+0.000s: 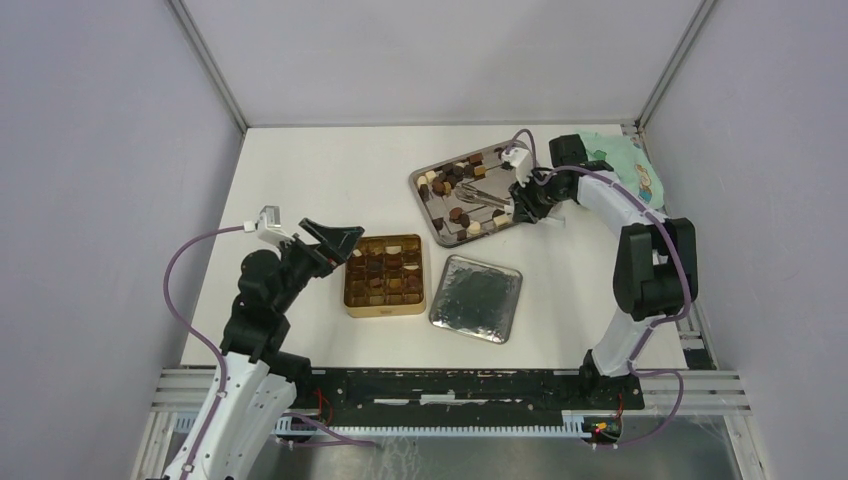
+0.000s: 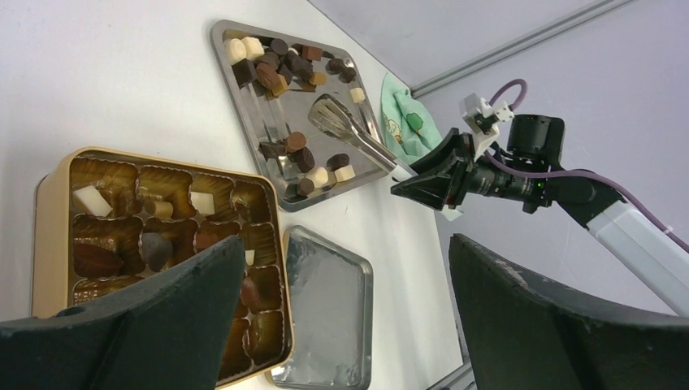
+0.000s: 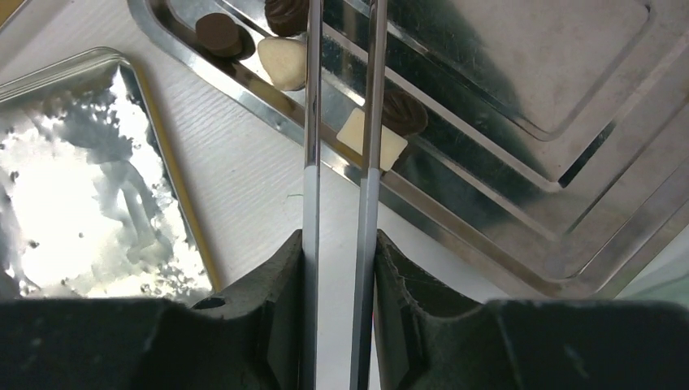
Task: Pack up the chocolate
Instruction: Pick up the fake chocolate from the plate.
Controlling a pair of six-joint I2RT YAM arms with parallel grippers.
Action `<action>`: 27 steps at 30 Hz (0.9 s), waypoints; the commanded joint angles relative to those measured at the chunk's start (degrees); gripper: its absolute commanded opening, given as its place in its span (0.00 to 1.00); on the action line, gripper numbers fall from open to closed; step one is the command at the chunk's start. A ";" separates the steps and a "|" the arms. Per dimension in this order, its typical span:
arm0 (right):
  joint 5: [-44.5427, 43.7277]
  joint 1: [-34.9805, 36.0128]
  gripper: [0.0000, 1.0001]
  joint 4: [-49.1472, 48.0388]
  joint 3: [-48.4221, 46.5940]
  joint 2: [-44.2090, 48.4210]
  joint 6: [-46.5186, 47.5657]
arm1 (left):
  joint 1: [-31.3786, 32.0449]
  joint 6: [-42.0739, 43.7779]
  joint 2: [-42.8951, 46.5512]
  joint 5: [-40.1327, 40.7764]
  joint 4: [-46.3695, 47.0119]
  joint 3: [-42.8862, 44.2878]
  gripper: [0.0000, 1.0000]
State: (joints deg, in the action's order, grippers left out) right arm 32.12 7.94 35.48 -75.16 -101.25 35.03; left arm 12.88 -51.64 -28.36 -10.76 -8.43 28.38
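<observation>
right gripper point(image 3: 337, 244), closest to its wrist camera, is clamped on both arms of the long silver tongs point(image 3: 311, 122), likely because the pieces are too small for its fingers. left gripper point(image 2: 341, 268) hangs wide open and empty beside the gold tin point(image 1: 385, 309), perhaps ready to steady it. steel tray point(image 1: 422, 208), farther back, holds most of the chocolate point(image 2: 294, 140); some sits in tin cells. the left wrist view shows the tong tips: parted, seemingly carrying nothing.

White arms point(image 1: 612, 207), black joints point(image 1: 650, 268), purple cables point(image 1: 167, 278)
</observation>
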 commanded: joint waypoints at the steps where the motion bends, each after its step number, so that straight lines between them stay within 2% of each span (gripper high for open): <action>1: -3.63 1.70 0.36 -2.68 -5.38 -1.97 -1.56 | 0.06 -2.47 1.13 -0.85 2.45 -0.37 0.99; 15: -6.00 3.65 0.40 -2.44 -10.79 -8.57 -4.34 | 0.04 -4.09 2.83 -0.03 2.28 -1.84 0.99; 27: -6.81 5.31 0.40 -2.70 -11.52 -10.22 -6.32 | 0.17 -4.10 2.81 0.32 2.23 -2.15 0.99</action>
State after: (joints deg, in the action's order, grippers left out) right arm 26.28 12.53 34.33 -83.40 -110.76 30.59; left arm 12.88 -53.78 -25.39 -10.66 -8.36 26.22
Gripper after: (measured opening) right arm 0.402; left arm 0.993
